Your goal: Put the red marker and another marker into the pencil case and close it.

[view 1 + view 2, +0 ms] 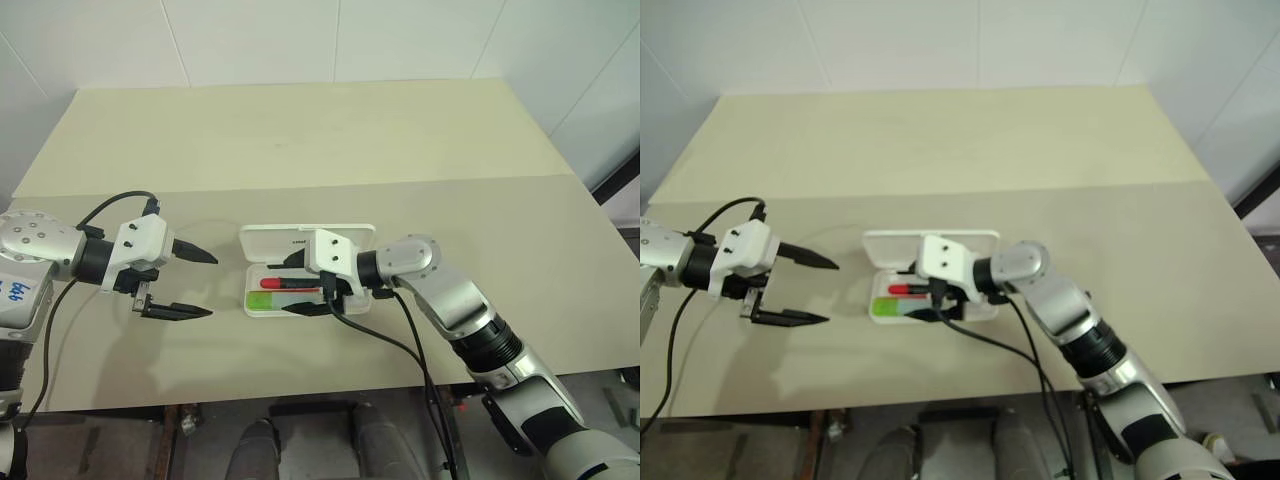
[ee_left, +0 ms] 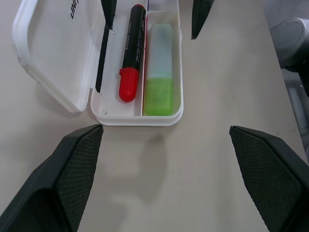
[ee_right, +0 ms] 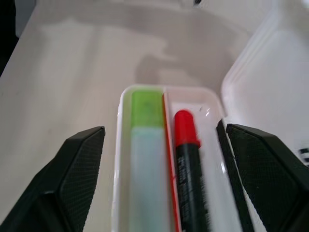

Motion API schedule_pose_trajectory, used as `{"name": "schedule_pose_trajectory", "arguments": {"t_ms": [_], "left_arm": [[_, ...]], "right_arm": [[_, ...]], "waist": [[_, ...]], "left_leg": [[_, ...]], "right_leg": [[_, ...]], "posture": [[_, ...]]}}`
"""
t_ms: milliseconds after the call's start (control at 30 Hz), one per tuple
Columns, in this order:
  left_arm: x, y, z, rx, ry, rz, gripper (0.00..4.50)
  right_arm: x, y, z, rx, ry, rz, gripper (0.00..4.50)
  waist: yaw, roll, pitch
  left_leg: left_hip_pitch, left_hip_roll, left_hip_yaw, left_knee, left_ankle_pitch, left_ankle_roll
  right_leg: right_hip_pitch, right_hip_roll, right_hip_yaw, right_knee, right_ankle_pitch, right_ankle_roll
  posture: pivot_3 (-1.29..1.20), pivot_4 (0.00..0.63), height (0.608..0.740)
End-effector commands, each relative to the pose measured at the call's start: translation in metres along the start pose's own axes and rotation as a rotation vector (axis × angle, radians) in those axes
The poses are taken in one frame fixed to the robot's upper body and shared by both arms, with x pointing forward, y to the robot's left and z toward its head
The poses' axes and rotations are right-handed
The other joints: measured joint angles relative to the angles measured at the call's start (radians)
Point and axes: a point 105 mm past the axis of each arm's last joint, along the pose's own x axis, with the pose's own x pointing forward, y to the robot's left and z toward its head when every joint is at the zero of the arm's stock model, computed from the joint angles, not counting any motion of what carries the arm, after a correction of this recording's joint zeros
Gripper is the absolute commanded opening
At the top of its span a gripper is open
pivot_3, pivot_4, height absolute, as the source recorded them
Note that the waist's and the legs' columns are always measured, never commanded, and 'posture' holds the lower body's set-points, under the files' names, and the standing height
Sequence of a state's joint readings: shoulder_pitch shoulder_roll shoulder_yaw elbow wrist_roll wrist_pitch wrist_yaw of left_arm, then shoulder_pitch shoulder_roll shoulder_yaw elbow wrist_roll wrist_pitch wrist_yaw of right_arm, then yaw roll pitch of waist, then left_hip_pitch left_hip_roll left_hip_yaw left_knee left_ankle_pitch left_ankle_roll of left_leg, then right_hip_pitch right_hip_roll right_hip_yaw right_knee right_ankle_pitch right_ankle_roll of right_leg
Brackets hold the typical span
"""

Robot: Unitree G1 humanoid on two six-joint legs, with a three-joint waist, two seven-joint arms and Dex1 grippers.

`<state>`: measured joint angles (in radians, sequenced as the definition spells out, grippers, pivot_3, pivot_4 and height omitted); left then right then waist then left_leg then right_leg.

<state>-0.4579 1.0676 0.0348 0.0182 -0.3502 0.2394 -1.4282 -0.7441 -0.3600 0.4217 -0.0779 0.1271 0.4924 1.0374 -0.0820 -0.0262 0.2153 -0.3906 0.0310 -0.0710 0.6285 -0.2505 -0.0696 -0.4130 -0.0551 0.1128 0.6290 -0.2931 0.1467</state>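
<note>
While both the red marker (image 2: 131,50) and green marker (image 2: 159,72) lie in the pencil case (image 2: 140,118) between our right gripper's (image 1: 308,285) spread, empty fingers, left gripper (image 1: 196,284) likewise open, we judge the light, stiff, slippery lid best pushed at its free edge.

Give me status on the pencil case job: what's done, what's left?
Done: the slim red marker and the green-capped highlighter marker both lie in the flat white plastic pencil case. In hand: nothing; the right end effector hangs open over the case, and the left end effector is open beside it. Left: the hinged lid lies open and needs shutting.
</note>
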Motion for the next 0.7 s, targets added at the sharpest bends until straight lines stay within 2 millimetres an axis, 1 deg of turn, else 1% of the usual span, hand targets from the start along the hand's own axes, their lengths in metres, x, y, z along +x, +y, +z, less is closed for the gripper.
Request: {"name": "schedule_pose_trajectory", "arguments": {"t_ms": [33, 133, 300, 400, 500, 533, 567, 667, 700], "left_arm": [[-0.002, 0.003, 0.005, 0.028, -0.008, 0.014, 4.50], [0.000, 0.004, 0.006, 0.030, -0.014, 0.008, 4.50], [0.007, 0.004, 0.013, 0.027, -0.067, -0.009, 4.50], [0.009, 0.006, 0.020, 0.039, -0.105, -0.008, 4.50], [0.014, 0.006, 0.031, 0.047, -0.165, -0.015, 4.50], [0.016, 0.007, 0.035, 0.050, -0.182, -0.015, 4.50], [0.016, 0.007, 0.036, 0.051, -0.190, -0.014, 4.50], [0.021, 0.006, 0.045, 0.050, -0.229, -0.026, 4.50], [0.023, 0.005, 0.048, 0.049, -0.238, -0.033, 4.50]], "right_arm": [[-0.013, -0.003, 0.024, -0.031, -0.072, -0.003, 4.31], [-0.030, 0.003, 0.025, -0.018, -0.088, 0.025, 4.31], [-0.067, 0.020, 0.006, 0.025, -0.016, 0.046, 4.31], [-0.087, 0.027, -0.001, 0.048, 0.028, 0.045, 4.31], [-0.121, 0.038, -0.009, 0.092, 0.095, 0.061, 4.31], [-0.131, 0.038, -0.015, 0.103, 0.131, 0.048, 4.31], [-0.137, 0.037, -0.019, 0.110, 0.154, 0.038, 4.31], [-0.165, 0.027, -0.039, 0.098, 0.248, -0.027, 4.31], [-0.174, 0.023, -0.044, 0.106, 0.266, -0.044, 4.41]], "waist": [[0.000, 0.000, 0.000], [0.001, 0.000, 0.000], [0.015, 0.000, 0.000], [0.022, 0.000, 0.000], [0.027, 0.000, 0.000], [0.028, 0.000, 0.000], [0.028, 0.000, 0.000], [0.026, -0.001, 0.000], [0.025, -0.001, 0.000]], "left_leg": [[0.000, 0.000, 0.000, 0.000, 0.000, 0.000], [0.000, 0.000, 0.000, 0.000, 0.000, 0.000], [0.000, 0.000, 0.000, 0.000, -0.001, 0.001], [0.000, 0.000, 0.000, 0.000, -0.001, 0.001], [0.000, 0.000, 0.000, 0.000, -0.001, 0.001], [0.000, 0.000, 0.000, 0.000, -0.001, 0.001], [0.000, 0.000, 0.000, 0.001, -0.001, 0.001], [0.000, 0.000, 0.001, 0.001, -0.001, 0.001], [0.000, 0.000, 0.001, 0.001, -0.001, 0.001]], "right_leg": [[0.000, 0.000, 0.000, 0.000, 0.000, 0.000], [0.000, 0.000, 0.000, 0.000, 0.000, 0.000], [0.000, 0.000, 0.000, -0.002, 0.000, 0.000], [0.000, 0.000, 0.000, -0.002, 0.000, 0.000], [0.000, 0.000, 0.000, -0.002, 0.000, 0.000], [0.000, 0.000, 0.000, -0.002, 0.000, 0.000], [0.001, 0.000, 0.000, -0.002, 0.000, 0.000], [0.001, 0.000, 0.000, -0.002, 0.000, 0.000], [0.001, 0.000, 0.000, -0.003, 0.000, 0.000]], "posture": [[0.00, 0.150, 0.740], [0.00, 0.150, 0.740], [0.00, 0.150, 0.740], [0.00, 0.150, 0.740], [0.00, 0.150, 0.740], [0.00, 0.150, 0.740], [0.00, 0.150, 0.740], [0.00, 0.150, 0.740], [0.00, 0.150, 0.740]]}}
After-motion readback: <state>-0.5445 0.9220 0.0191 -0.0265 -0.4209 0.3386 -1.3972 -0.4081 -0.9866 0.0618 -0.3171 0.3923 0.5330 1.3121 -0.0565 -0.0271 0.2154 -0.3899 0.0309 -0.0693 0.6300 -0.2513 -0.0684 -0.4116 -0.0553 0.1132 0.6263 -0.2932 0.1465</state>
